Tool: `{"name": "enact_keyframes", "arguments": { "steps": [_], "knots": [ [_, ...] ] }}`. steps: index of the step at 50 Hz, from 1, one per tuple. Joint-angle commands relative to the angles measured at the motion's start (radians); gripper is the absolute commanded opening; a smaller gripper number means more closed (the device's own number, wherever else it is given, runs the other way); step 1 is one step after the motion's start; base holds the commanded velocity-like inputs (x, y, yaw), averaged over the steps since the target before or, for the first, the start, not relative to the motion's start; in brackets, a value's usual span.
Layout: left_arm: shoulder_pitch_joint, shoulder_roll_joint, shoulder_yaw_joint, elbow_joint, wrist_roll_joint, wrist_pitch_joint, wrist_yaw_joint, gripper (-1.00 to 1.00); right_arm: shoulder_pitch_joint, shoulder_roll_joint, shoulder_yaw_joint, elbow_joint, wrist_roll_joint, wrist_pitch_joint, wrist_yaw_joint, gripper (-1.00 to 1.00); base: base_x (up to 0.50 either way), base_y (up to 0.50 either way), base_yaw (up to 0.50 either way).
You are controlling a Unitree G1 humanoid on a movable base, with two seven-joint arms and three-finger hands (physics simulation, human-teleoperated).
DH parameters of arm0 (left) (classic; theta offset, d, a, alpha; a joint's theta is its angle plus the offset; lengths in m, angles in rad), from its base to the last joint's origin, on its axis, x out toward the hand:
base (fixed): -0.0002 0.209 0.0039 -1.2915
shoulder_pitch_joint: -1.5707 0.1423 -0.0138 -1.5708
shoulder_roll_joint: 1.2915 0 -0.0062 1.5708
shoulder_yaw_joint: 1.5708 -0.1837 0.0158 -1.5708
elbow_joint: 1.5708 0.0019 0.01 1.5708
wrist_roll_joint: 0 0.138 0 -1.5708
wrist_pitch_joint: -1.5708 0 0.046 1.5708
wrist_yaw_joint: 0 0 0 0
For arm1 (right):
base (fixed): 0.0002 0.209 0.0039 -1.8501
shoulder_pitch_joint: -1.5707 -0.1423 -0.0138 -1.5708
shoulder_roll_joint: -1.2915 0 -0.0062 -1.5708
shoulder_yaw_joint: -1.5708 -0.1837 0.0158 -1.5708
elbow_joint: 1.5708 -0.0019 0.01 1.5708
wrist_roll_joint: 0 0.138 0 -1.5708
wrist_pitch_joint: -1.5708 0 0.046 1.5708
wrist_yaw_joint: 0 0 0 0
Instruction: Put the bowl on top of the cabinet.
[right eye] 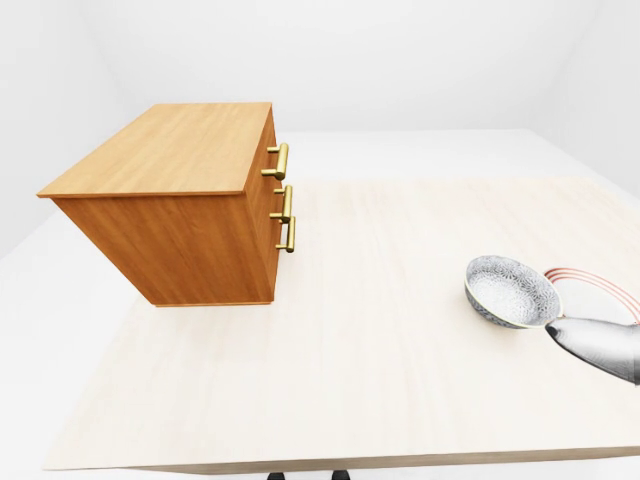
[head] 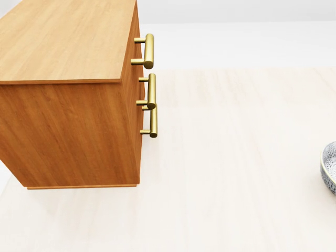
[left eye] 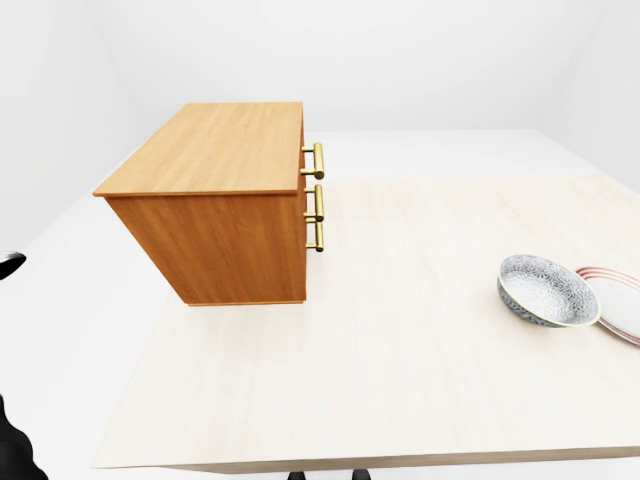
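Bowl job, nothing lifted yet, so here's the layout, biggest thing first. The pale wooden table [left eye: 400, 350] fills most of both eye views. The cabinet [left eye: 220, 245] sits on it at the upper left of the frame, with its flat top [right eye: 170, 150] bare and three brass handles [head: 149, 51] sticking out of its right-hand face.

Way over at the right edge there's a plate [left eye: 618, 300] with a pink rim. The bowl [right eye: 512, 292], the grey patterned one, is right up against the plate's left side; I can't tell if it's leaning on the rim or just beside it. It's upright-ish, mouth up, and well apart from the cabinet.

In the right-eye view, the right hand [right eye: 600, 345] pokes in from the lower right as a silvery tapered bit; its tip is just below and right of the bowl, near it but not touching as far as I can see. The fingers don't show, so I honestly can't tell how open they are or whether they've got anything.

The left arm [left eye: 14, 452] is only a black scrap in the bottom left corner; that hand's tip just shows at the left edge, about mid-height.

So my guess is the right hand is much the closer one. The bowl's round, so there's no long axis to worry about. The reach goes up-left in frame; the carry afterwards goes left across the whole table.
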Motion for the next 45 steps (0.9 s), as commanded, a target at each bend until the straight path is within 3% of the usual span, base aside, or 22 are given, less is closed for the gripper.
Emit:
{"name": "enact_keyframes", "arguments": {
  "steps": [1, 4, 7, 8, 10, 13, 14, 16, 19, 24, 45],
  "knots": [
    [-0.001, -0.001, -0.004, -0.003, 0.006, 0.0, 0.001, 1.0, -0.227, -0.144, 0.11, 0.009, -0.26, 0.0, 0.121, 1.0, 0.0, 0.0, 0.0],
    [-0.003, 0.003, 0.003, -0.005, 0.0, 0.0, 0.003, 1.0, -0.28, -0.244, 0.224, 0.038, -0.524, 0.0, 0.239, 1.0, 0.0, 0.0, 0.0],
    [-0.003, 0.004, 0.004, -0.006, -0.002, 0.0, 0.004, 1.0, -0.318, -0.252, 0.301, 0.082, -0.714, 0.0, 0.365, 1.0, 0.0, 0.0, 0.0],
    [-0.002, 0.0, -0.007, -0.002, 0.009, 0.0, 0.002, 1.0, -0.313, -0.357, 0.537, 0.309, -0.824, 0.0, 0.43, 1.0, 0.0, 0.0, 0.0],
    [-0.002, 0.0, -0.004, -0.004, 0.009, 0.0, 0.001, 1.0, -0.385, -0.378, 0.605, 0.407, -1.001, 0.0, 0.587, 1.0, 0.0, 0.0, 0.0],
    [-0.003, 0.0, -0.003, -0.002, 0.009, 0.0, 0.002, 1.0, -0.371, -0.326, 0.591, 0.469, -1.262, 0.0, 0.789, 1.0, 0.0, 0.0, 0.0],
    [-0.01, 0.011, 0.002, -0.008, 0.006, 0.0, 0.009, 1.0, -0.12, -0.542, 0.536, 1.147, -1.165, 0.0, 0.814, 1.0, 0.0, 0.0, 0.0],
    [-0.01, 0.013, 0.004, -0.01, 0.003, 0.0, 0.01, 1.0, -0.211, -0.466, 0.466, 1.32, -1.328, 0.0, 0.877, 1.0, 0.0, 0.0, 0.0],
    [-0.009, 0.013, 0.005, -0.012, 0.002, 0.0, 0.011, 1.0, -0.256, -0.386, 0.395, 1.35, -1.459, 0.0, 0.923, 1.0, 0.0, 0.0, 0.0],
    [-0.009, 0.012, 0.005, -0.009, 0.003, 0.0, 0.009, 1.0, -0.287, -0.334, 0.367, 1.421, -1.522, 0.0, 0.914, 1.0, 0.0, 0.0, 0.0],
    [-0.01, 0.011, 0.001, -0.008, 0.007, 0.0, 0.009, 1.0, -0.28, -0.316, 0.372, 1.445, -1.53, 0.0, 0.902, 1.0, 0.0, 0.0, 0.0]
  ]
}}
